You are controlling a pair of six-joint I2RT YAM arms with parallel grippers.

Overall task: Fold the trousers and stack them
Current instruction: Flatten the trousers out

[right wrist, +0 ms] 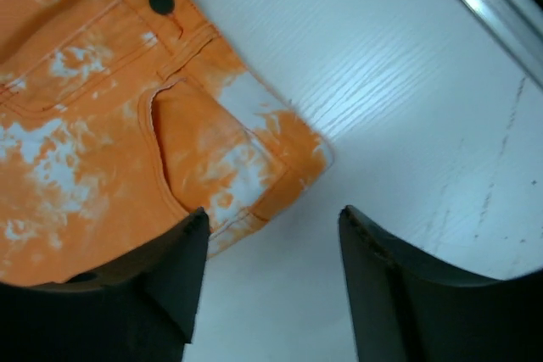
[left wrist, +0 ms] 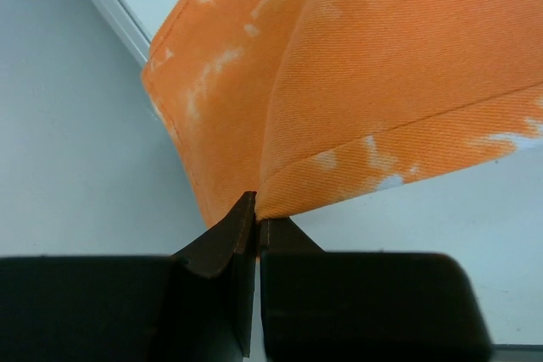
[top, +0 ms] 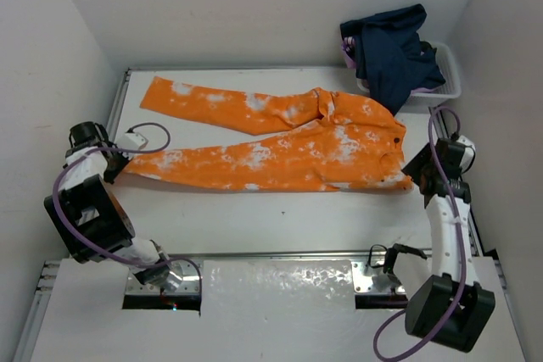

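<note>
The orange trousers with white tie-dye splotches lie spread across the table, waist at the right, both legs running left. My left gripper is shut on the hem of the nearer leg, which rises in a fold from the pinched tips. My right gripper hangs open just off the waistband corner, with nothing between its fingers; the left finger overlaps the cloth edge in the wrist view. The waist button shows at the top left of that view.
A white basket at the back right holds dark navy clothes that spill over its rim. The table's metal edge rails run along the left and the near side. White walls close in on three sides.
</note>
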